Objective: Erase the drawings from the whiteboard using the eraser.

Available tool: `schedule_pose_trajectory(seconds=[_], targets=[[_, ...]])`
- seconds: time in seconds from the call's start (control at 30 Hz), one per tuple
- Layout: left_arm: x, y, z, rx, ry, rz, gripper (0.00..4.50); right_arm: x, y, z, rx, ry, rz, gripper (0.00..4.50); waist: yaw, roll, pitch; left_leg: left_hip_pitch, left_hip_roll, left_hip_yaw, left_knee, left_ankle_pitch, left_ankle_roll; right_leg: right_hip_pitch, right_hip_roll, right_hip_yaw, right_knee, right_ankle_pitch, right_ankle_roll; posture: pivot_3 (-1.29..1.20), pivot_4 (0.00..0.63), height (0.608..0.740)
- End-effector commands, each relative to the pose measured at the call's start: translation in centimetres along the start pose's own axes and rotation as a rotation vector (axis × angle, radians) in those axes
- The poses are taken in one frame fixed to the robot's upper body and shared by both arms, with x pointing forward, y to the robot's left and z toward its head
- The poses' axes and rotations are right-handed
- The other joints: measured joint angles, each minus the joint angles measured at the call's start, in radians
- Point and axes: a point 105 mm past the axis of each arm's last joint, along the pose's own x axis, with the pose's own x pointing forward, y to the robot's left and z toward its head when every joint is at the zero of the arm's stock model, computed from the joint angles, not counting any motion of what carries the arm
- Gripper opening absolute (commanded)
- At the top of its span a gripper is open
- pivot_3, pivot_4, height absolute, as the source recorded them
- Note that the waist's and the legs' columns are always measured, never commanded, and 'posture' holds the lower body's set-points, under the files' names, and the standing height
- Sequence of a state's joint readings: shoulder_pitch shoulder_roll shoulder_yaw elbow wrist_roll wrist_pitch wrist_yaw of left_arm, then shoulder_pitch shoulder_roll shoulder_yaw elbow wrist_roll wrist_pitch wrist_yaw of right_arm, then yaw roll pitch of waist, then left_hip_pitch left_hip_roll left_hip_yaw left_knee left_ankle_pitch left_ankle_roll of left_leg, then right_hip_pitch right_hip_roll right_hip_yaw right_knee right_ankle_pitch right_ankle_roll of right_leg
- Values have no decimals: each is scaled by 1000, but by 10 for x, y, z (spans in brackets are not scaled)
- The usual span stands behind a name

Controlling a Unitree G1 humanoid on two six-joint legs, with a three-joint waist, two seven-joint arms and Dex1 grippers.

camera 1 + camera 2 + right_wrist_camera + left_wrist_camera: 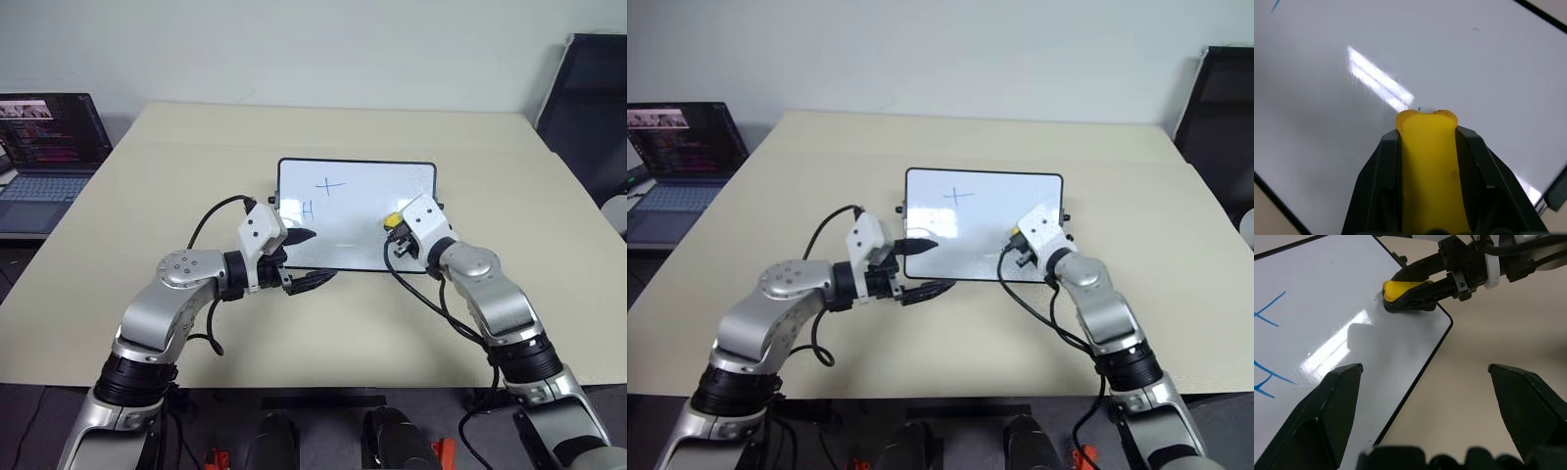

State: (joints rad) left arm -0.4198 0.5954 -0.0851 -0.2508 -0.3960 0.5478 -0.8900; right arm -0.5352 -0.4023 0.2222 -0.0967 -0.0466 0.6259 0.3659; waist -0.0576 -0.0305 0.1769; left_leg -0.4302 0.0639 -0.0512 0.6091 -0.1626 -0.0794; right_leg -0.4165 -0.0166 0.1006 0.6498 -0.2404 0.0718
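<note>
The whiteboard (362, 196) stands upright in the middle of the table. Blue drawings remain on its left half: a cross (330, 184) and an H-like mark (308, 209). My right gripper (394, 227) is shut on the yellow eraser (392, 219), whose tip rests against the board near its right edge (1400, 288). A tiny blue speck (1419, 108) shows just past the eraser's tip (1427, 147). My left gripper (309, 258) is open and straddles the board's lower left edge, one finger (1337, 396) in front of the white surface and the other finger (1528, 396) over the table.
An open laptop (44, 147) stands off the table's far left corner. A dark chair (588, 98) stands at the far right. Black cables loop from both wrists over the beige table (196, 166).
</note>
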Motion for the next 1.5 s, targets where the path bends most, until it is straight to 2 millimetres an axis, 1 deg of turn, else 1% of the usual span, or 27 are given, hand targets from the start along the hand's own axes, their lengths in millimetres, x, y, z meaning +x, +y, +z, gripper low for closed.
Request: schedule_pose_trajectory(seconds=[0.03,0.1,0.13,0.23,0.37,0.47,0.5,0.6,0.7,0.77,0.97,1.0,1.07,1.13,1.5], targets=[[-1,-1,6,29,-27,-7,4500,1,-13,5,-32,-8,-75,1140,0,0,0,0,0,0,0,0,1,0,0,0,0,0,0,0,150,740],[-1,-1,5,29,-27,-9,4500,3,-18,12,-48,-31,-110,1138,0,0,0,0,0,0,0,1,1,0,0,0,0,0,-1,0,150,740],[0,-1,5,29,-27,-10,4500,4,-17,12,-51,-32,-105,1136,-1,0,0,0,0,0,0,1,1,0,0,0,0,1,-1,0,150,740],[0,-1,5,31,-28,-12,4500,4,-6,2,-67,12,-48,1123,0,0,0,0,0,0,0,1,2,0,0,0,0,1,-1,0,150,740],[-1,0,4,32,-28,-11,4500,-6,12,-21,-65,102,59,1123,0,-1,-1,0,0,0,-1,1,2,0,0,0,0,1,-1,0,150,740],[0,0,4,33,-29,-11,4500,-11,19,-24,-93,114,102,1123,0,-1,0,0,0,0,-1,1,2,0,0,0,0,1,0,0,150,740],[0,0,5,34,-29,-11,4500,-11,19,-22,-103,111,102,1123,-1,-1,0,0,0,0,-1,1,2,0,0,0,0,1,0,0,150,740],[0,0,5,34,-33,-14,4500,-5,8,-8,-136,67,41,1123,-3,-1,0,0,0,0,-1,1,2,0,0,0,0,1,0,0,150,740],[0,-1,6,34,-34,-15,4500,3,-7,13,-155,-9,-48,1123,-4,-1,0,0,0,0,0,1,2,-1,0,0,-1,1,-1,0,150,740],[0,-1,5,33,-34,-15,4500,7,-13,26,-160,-60,-84,1123,-3,-1,0,0,0,0,0,1,2,-2,0,1,-1,1,-1,0,150,740],[0,-3,5,28,-35,-15,4500,17,-15,42,-173,-114,-91,1123,-2,-1,0,-2,0,0,-2,2,2,-3,0,0,-1,1,0,0,150,740],[0,-3,5,27,-35,-13,4500,19,-11,41,-173,-106,-69,1123,-1,-1,0,-3,0,0,-4,2,3,-3,0,0,-1,1,0,0,150,740],[-1,-2,4,24,-35,-5,4500,19,0,25,-150,-39,1,1123,-1,-1,0,-3,0,0,-7,2,3,-4,0,0,-1,0,1,0,150,740],[-2,-2,4,22,-35,0,4500,16,5,13,-131,4,35,1123,-1,-1,0,-2,0,0,-8,2,3,-4,0,0,-1,0,1,0,150,740],[-2,-2,4,21,-36,2,4500,-5,1,-10,-104,84,26,1122,-1,-1,0,-2,0,0,-1,2,3,-2,0,0,-1,1,-1,0,150,740]])
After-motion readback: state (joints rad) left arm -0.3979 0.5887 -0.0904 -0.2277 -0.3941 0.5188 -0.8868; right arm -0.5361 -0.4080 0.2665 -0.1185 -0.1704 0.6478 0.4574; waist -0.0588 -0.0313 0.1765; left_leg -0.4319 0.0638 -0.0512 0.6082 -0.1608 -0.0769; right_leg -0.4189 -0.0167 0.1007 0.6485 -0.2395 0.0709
